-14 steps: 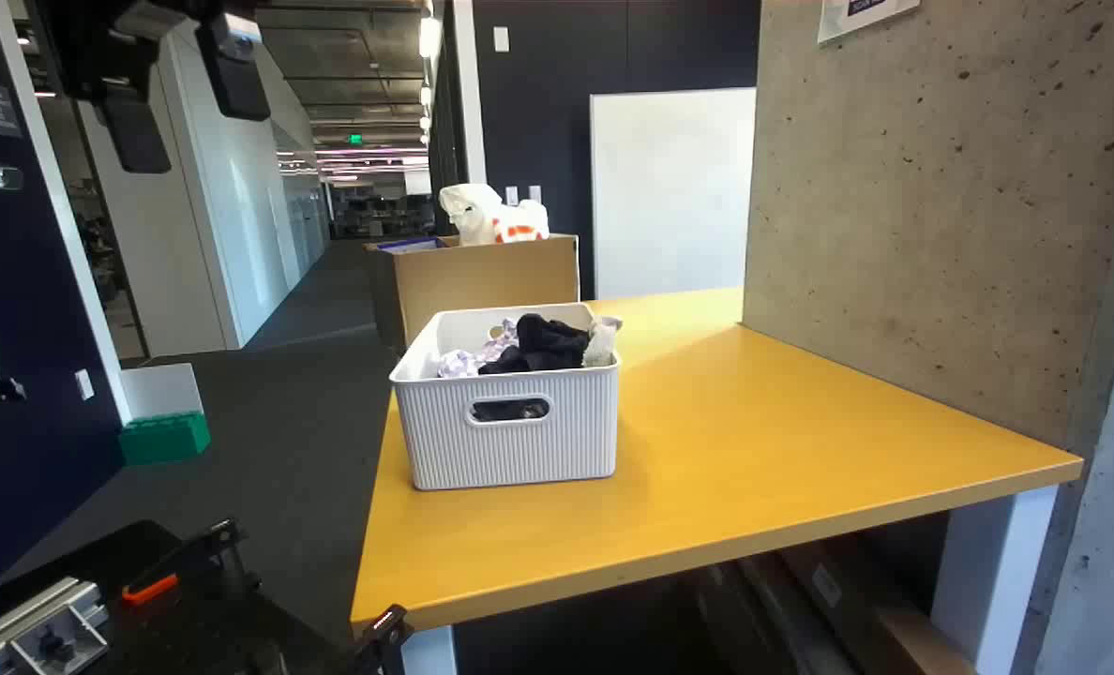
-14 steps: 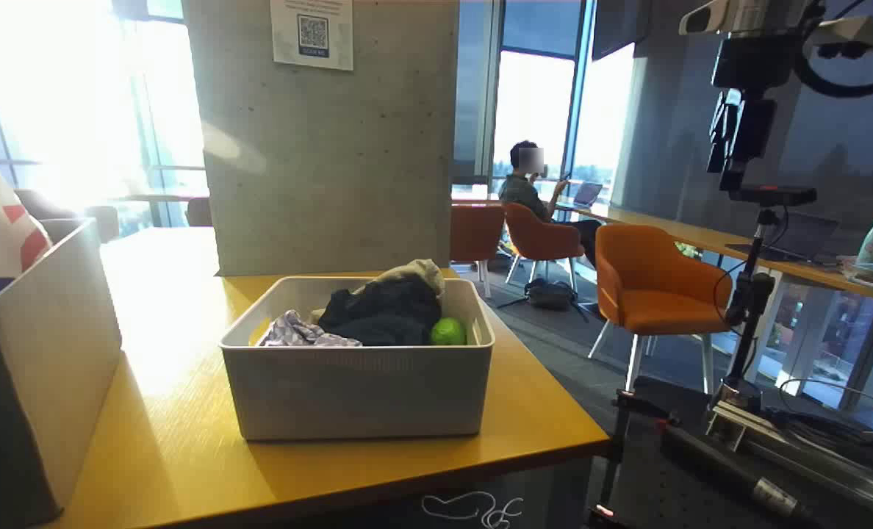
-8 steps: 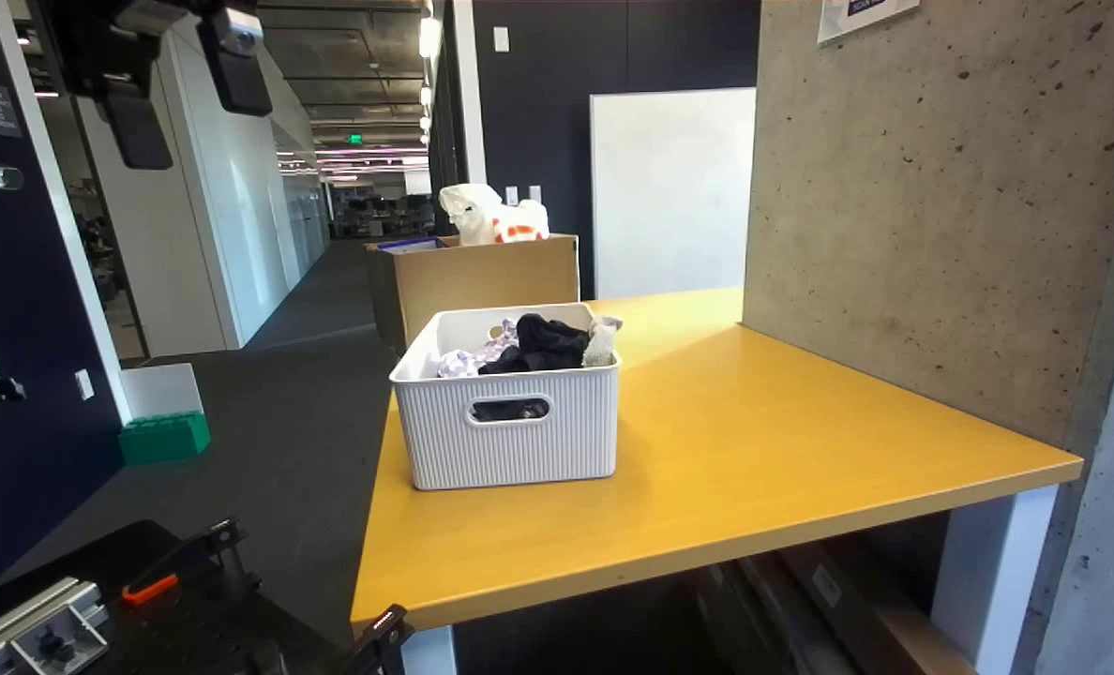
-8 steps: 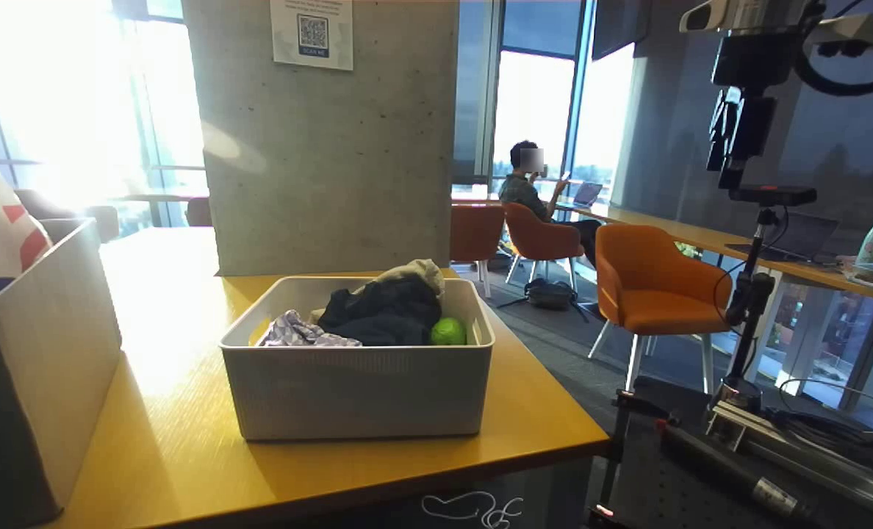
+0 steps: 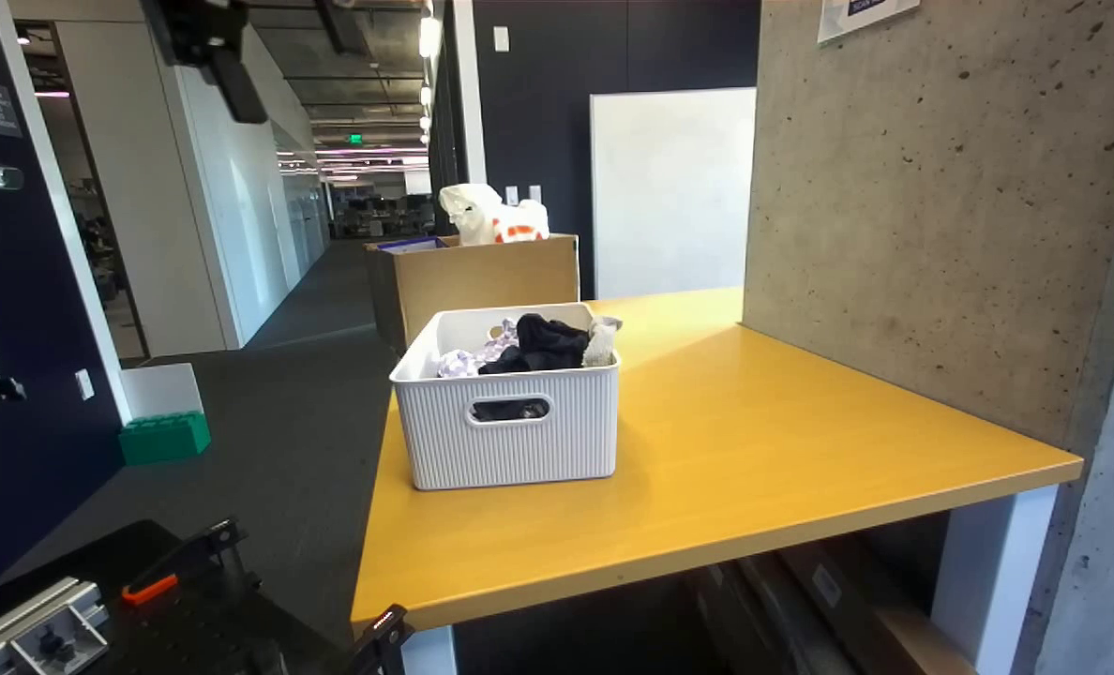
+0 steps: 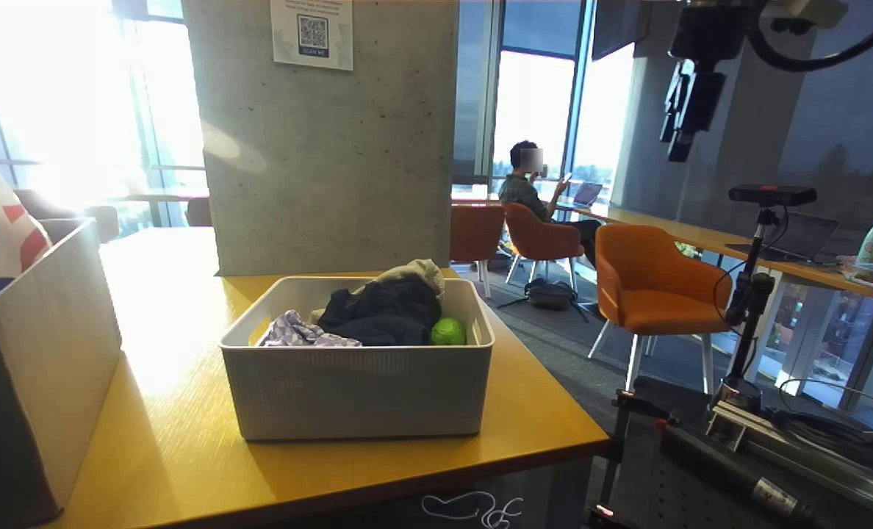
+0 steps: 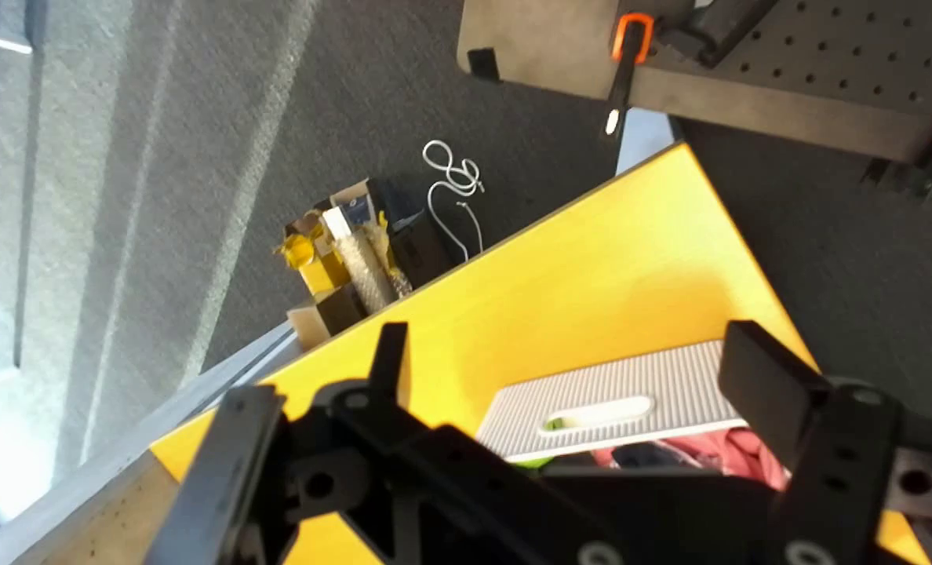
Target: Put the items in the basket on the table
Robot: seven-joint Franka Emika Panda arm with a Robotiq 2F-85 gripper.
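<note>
The white ribbed basket (image 5: pixel 510 450) stands upright on the yellow table (image 5: pixel 754 422); it also shows in an exterior view (image 6: pixel 363 397) and the wrist view (image 7: pixel 670 384). In it lie a dark cloth (image 6: pixel 385 316), a beige cloth (image 6: pixel 414 272), a patterned pale cloth (image 6: pixel 297 330) and a green ball (image 6: pixel 448 332). A pink-red cloth (image 7: pixel 748 451) shows over its rim in the wrist view. My gripper (image 7: pixel 576 361) is open and empty, high above the table and apart from the basket; it also shows in both exterior views (image 5: pixel 300 84) (image 6: pixel 673 147). The basket's bottom is hidden.
A cardboard box (image 5: pixel 487 281) with a plastic bag (image 5: pixel 473 216) stands beyond the basket. A concrete pillar (image 5: pixel 923 216) borders the table. A camera stand (image 6: pixel 749 301) and an orange chair (image 6: pixel 660 294) stand off the table. Clamps (image 7: pixel 629 47) sit on the robot's base plate.
My gripper has moved sideways toward the basket and slightly up in both exterior views, and has turned a little. It stays open. The basket and its contents have not moved.
</note>
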